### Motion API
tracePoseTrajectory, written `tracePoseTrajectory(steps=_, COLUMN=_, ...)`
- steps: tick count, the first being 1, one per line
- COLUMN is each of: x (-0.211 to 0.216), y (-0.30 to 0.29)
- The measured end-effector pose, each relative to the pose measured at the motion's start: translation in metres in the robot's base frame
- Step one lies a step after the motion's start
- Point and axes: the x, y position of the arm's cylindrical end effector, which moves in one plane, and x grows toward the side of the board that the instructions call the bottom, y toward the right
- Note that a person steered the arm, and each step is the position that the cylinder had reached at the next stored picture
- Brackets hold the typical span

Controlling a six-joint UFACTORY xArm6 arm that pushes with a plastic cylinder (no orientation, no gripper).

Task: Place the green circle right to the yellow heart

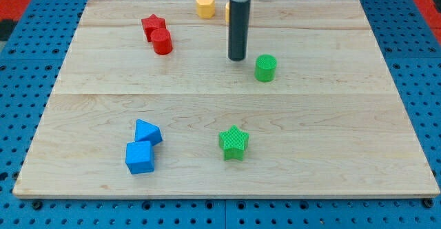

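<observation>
The green circle (265, 68) is a short green cylinder standing right of the board's middle, in the upper half. My tip (237, 58) is just to its left and slightly above, a small gap apart. A yellow block (227, 10) shows only as a sliver behind the rod near the view's top; its shape cannot be made out. A yellow hexagon (204, 5) sits just left of it at the top edge.
A red star (153, 25) and a red cylinder (162, 42) touch at the upper left. A blue triangle-like block (147, 132) and a blue cube (140, 158) sit together at the lower left. A green star (233, 142) lies below centre. The wooden board (344, 118) rests on a blue pegboard.
</observation>
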Motion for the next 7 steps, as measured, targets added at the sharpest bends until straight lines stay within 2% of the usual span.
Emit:
tracePoseTrajectory(steps=1, x=0.049, y=-0.016)
tracePoseTrajectory(steps=2, x=0.079, y=0.027)
tracePoseTrajectory(steps=3, x=0.050, y=0.059)
tracePoseTrajectory(steps=4, x=-0.013, y=0.005)
tracePoseTrajectory(steps=5, x=-0.027, y=-0.013)
tracePoseTrajectory(steps=6, x=0.017, y=-0.010)
tracePoseTrajectory(steps=7, x=-0.013, y=0.040)
